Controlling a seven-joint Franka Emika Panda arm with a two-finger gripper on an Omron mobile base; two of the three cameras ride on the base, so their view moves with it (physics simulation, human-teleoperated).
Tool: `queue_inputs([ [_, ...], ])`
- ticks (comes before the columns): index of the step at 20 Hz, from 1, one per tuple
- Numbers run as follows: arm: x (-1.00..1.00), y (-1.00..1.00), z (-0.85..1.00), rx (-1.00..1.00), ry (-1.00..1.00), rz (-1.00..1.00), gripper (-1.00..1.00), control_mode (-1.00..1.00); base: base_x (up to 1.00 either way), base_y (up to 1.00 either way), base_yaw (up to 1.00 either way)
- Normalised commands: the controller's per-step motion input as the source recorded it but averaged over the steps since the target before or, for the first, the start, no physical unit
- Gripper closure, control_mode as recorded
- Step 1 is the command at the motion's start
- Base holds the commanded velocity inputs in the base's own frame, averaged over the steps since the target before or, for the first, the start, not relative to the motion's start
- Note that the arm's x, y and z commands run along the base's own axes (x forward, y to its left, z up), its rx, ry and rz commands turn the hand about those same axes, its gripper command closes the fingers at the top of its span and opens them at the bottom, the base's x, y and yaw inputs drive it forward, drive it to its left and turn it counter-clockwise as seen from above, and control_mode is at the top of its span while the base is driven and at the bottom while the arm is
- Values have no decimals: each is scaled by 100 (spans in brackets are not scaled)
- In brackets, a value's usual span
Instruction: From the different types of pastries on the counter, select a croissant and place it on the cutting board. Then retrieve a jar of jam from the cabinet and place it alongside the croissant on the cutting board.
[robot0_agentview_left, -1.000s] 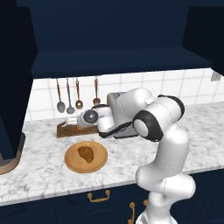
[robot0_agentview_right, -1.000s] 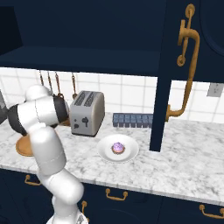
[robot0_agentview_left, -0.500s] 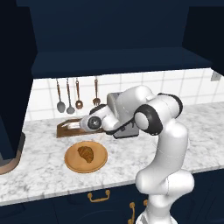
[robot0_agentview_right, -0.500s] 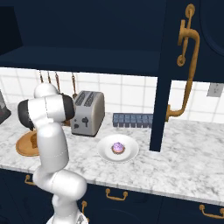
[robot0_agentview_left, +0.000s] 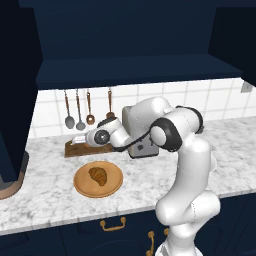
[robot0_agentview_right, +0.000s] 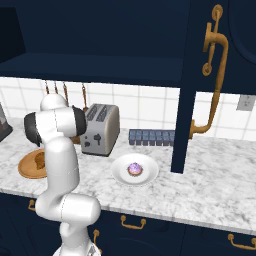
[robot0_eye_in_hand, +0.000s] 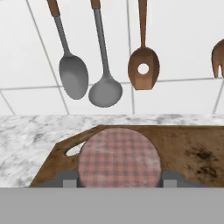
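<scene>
End effector (robot0_eye_in_hand: 119, 183) clamped on jar of jam (robot0_eye_in_hand: 119, 158), held over the cutting board (robot0_eye_in_hand: 192, 153).
In the hand view, left to right: board's handle slot, then the jar's checked lid between the fingertips (robot0_eye_in_hand: 66, 180), then bare board; spoons hang on the tiled wall behind. From the left base view the croissant (robot0_agentview_left: 98, 175) sits on a round wooden plate (robot0_agentview_left: 113, 188) on the tabletop (robot0_agentview_left: 45, 200), just in front of the board (robot0_agentview_left: 75, 148), apart from the end effector (robot0_agentview_left: 95, 137). Frosted pastry (robot0_agentview_right: 134, 168) lies right of the toaster (robot0_agentview_right: 101, 129).

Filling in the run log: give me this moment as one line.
gripper: shut on jar of jam | jar: over cutting board | croissant: on round plate
</scene>
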Motion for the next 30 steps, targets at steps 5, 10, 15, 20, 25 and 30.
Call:
queue_inputs([
  [5,49,19,-20,0,2,0,100,-100,0,0,0],
  [10,0,0,-45,0,0,0,100,-100,0,0,0],
  [15,2,0,-46,0,0,0,100,-100,0,0,0],
  [20,8,7,-43,0,1,1,100,-100,0,0,0],
  [25,13,15,-19,3,6,3,-100,-100,0,0,0],
  [30,0,0,0,8,3,6,-100,-100,0,0,0],
])
